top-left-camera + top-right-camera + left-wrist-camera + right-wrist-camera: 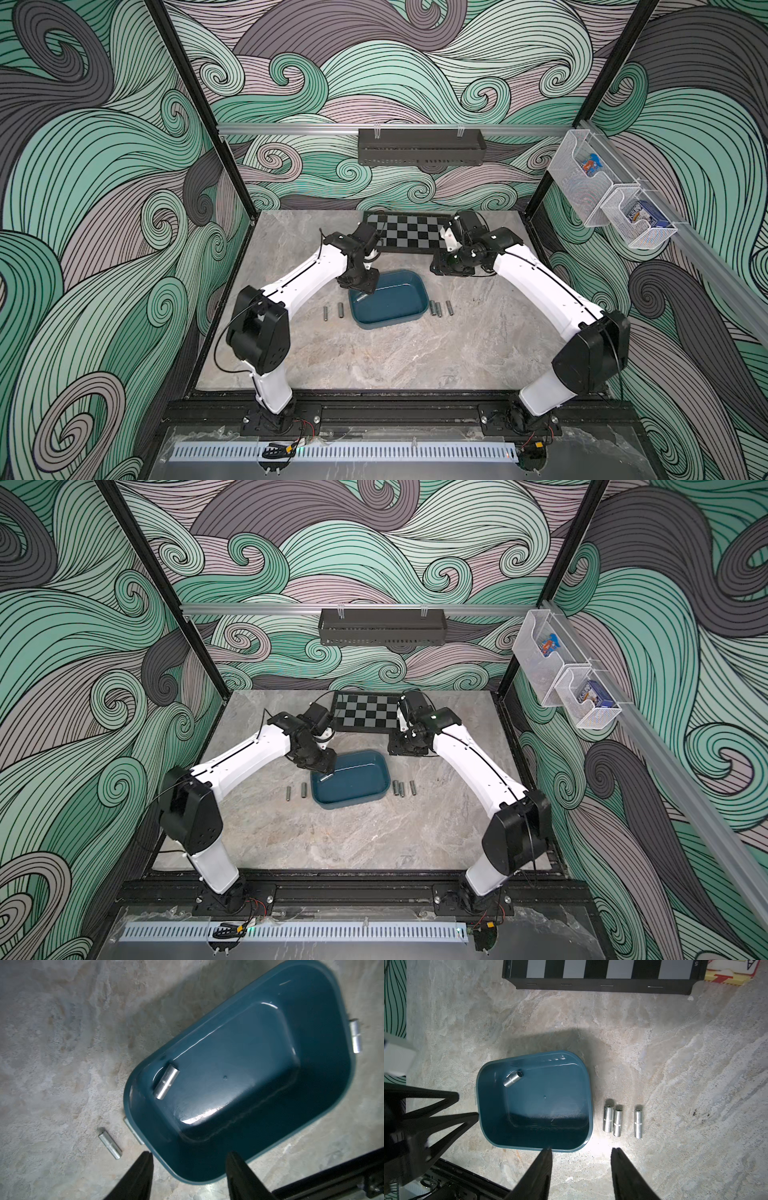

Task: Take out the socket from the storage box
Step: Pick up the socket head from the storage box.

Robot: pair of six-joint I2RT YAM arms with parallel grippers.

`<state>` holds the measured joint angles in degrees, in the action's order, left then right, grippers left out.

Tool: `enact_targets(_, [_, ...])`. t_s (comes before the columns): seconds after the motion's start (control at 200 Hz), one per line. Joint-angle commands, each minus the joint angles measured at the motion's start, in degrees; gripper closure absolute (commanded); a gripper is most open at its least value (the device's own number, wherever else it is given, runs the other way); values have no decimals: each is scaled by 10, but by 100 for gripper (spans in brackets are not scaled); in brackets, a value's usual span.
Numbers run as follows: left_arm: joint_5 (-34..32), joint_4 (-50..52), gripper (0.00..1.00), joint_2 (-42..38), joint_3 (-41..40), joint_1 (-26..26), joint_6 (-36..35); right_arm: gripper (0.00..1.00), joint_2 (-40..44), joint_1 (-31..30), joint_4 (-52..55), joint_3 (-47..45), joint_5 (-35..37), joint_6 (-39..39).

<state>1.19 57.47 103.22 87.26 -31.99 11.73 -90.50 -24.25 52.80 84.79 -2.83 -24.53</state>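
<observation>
Steel socket (pixel 166 1081): stiff, slick, likely rolls; pinch across barrel. Lies in storage box (pixel 324 1028) ahead of your left fingers (pixel 141 1172), apart, empty; right fingers (pixel 542 1167) apart too.

Grey marbled table (pixel 374 365). Directly on it: teal storage box (pixel 390 322) mid-table; pair of sockets (pixel 340 309) to its left, trio of sockets (pixel 438 308) to its right; checkerboard (pixel 409 230) at the back.

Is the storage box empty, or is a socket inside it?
Not empty: one socket lies on its side on the storage box floor, near a corner.
</observation>
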Motion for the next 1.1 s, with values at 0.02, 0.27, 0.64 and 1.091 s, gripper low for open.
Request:
enact_targets(0.02, [-48, 27, 41, 34, 24, -6, -28, 50, 47, 21, -50, -44, -21, 3])
enact_targets(0.27, [-91, -1, 41, 95, 49, -7, -32, 49, 86, 42, -88, -95, -53, -8])
enact_targets(0.64, [-102, -35, 43, 157, 50, -5, -61, 48, 97, 45, -108, -120, -76, -18])
enact_targets(1.091, [-59, -49, 52, 196, 32, 1, -42, 48, 92, 47, -109, -120, -92, -18])
